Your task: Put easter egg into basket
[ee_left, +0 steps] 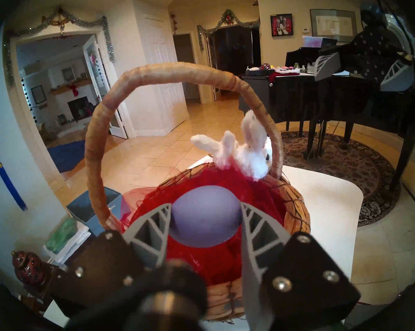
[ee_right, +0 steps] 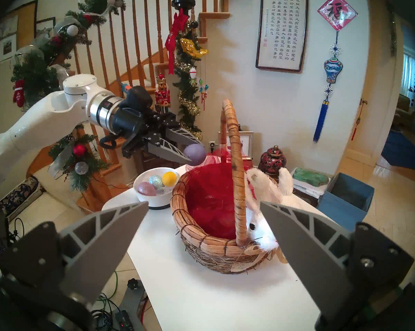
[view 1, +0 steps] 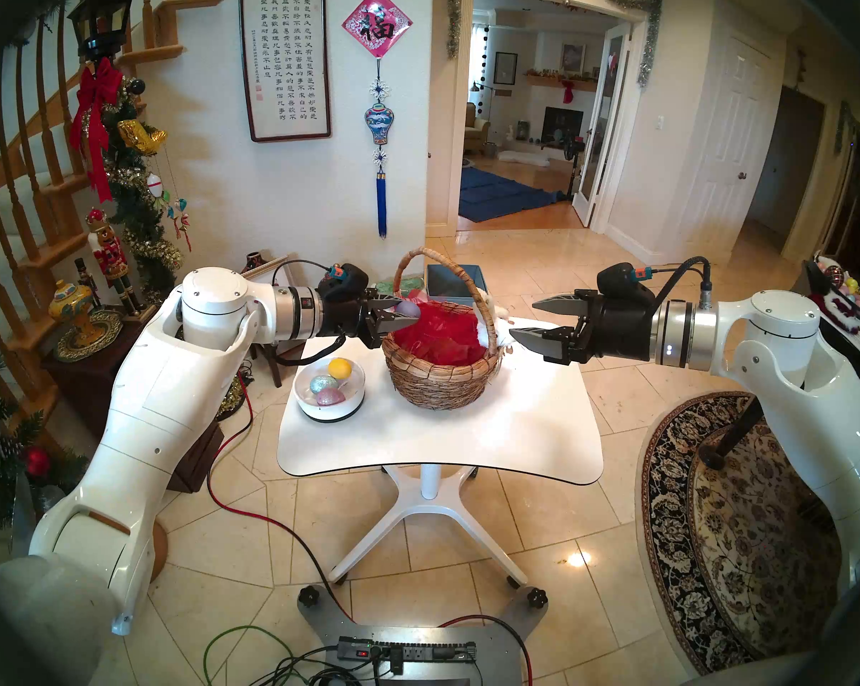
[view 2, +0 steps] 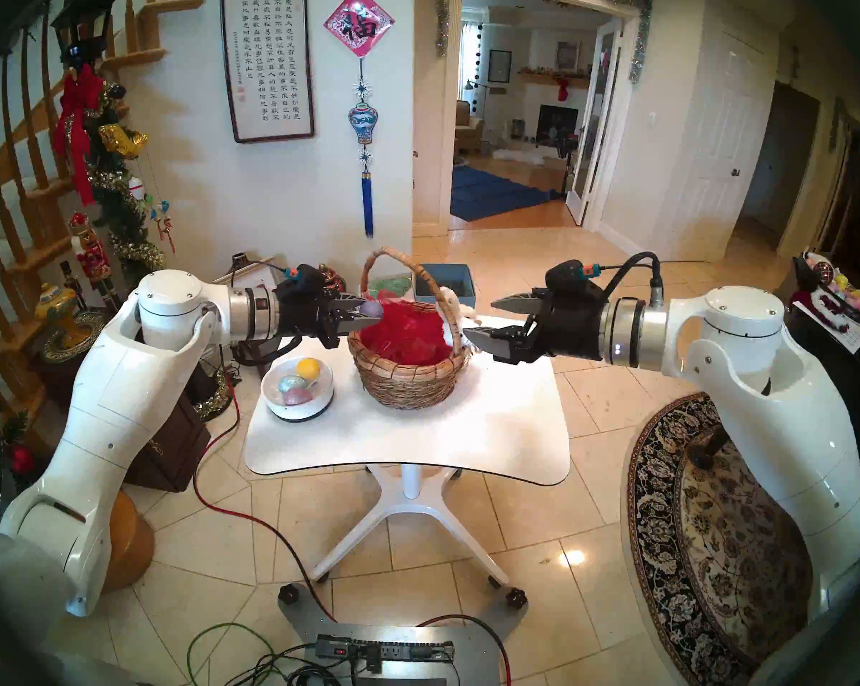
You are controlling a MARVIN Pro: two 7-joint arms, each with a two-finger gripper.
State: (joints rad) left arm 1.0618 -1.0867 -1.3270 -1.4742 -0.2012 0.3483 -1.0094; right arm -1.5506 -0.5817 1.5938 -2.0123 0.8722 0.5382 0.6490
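The left gripper [view 1: 402, 314] is clamped on a smooth matte purple Easter egg [view 1: 407, 310], one grey ribbed finger [ee_left: 151, 227] pressed to each side of it, and holds it above the left rim of the round woven wicker basket [view 1: 437, 380], over the edge of the red mesh fabric lining [view 1: 430, 331]; the egg is clear of the lining and has not been set down. The basket stands on the far middle of the white rounded table [view 1: 442, 447], its tall arched wrapped handle [view 1: 447, 269] upright, with a small white plush bunny [ee_right: 261, 204] lying on its right rim beside the handle's foot. The right gripper [view 1: 527, 321] hangs just right of the basket with its two grey fingers spread wide and nothing between them, its tips near the bunny but apart from it. Left of the basket, close to the table's left edge, a shallow white round bowl [view 1: 330, 408] holds a yellow egg [view 1: 339, 368], a glittery blue egg [view 1: 321, 384] and a glittery pink egg [view 1: 330, 398]. Beyond the basket, past the far edge of the table, sits a grey-blue square bin [view 1: 455, 279]
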